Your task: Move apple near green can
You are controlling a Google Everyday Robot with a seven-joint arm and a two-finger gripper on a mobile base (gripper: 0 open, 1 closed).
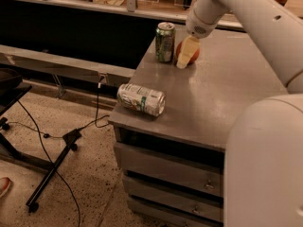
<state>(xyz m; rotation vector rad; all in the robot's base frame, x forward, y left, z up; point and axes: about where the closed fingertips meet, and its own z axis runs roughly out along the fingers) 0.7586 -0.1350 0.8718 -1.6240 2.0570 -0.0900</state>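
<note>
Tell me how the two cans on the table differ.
The green can stands upright; the white can lies on its side. The green can is dark green; the white can is white-silver with green print. The green can is at the back beside the apple, where the gripper sits; the white can is near the front corner. Both are drinks cans.

Smooth plastic gripper (187,55) at glossy apple (195,54), shiny metal green can (165,42); matt table (227,89)

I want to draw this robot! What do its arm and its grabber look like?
The arm is white, made of fat, smooth, rounded tubes with a few small dark holes. Its gripper, over at the apple by the green can, is a pale creamy yellow.
</note>
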